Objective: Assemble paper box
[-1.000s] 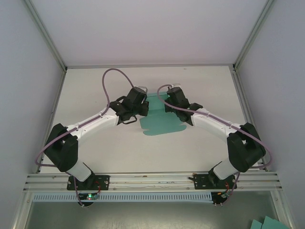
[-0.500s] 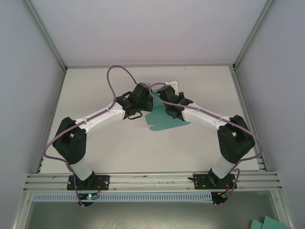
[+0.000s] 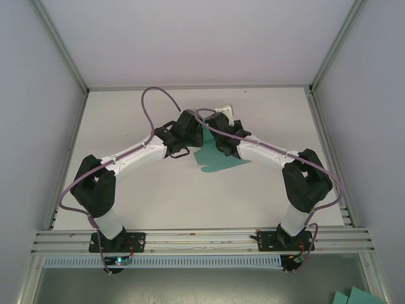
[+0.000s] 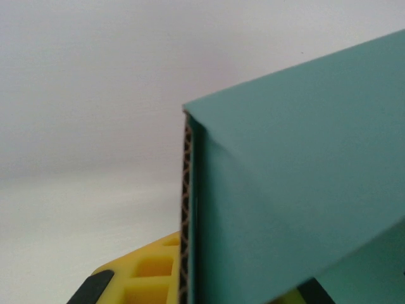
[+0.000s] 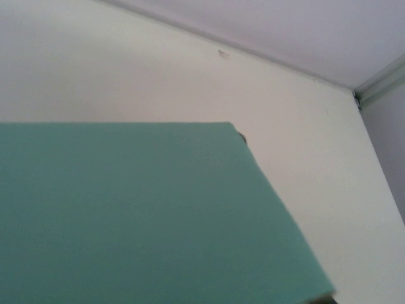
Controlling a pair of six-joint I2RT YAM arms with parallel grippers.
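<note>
Paper box (image 3: 220,162) sits mid-table, one edge raised. Left gripper (image 3: 199,135) and right gripper (image 3: 233,123) pinch it, jaws nearly closed. I turn the right wrist, slowly, so the crease forms square without tearing.

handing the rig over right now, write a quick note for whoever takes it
Left gripper shut on a folded edge of the paper box.
Right gripper shut, apparently gripping the same card.
Box sits mid-table, far end between the grippers, mostly flat.
Done: one fold started. Left: all other flaps and tabs; no box shape yet.
</note>
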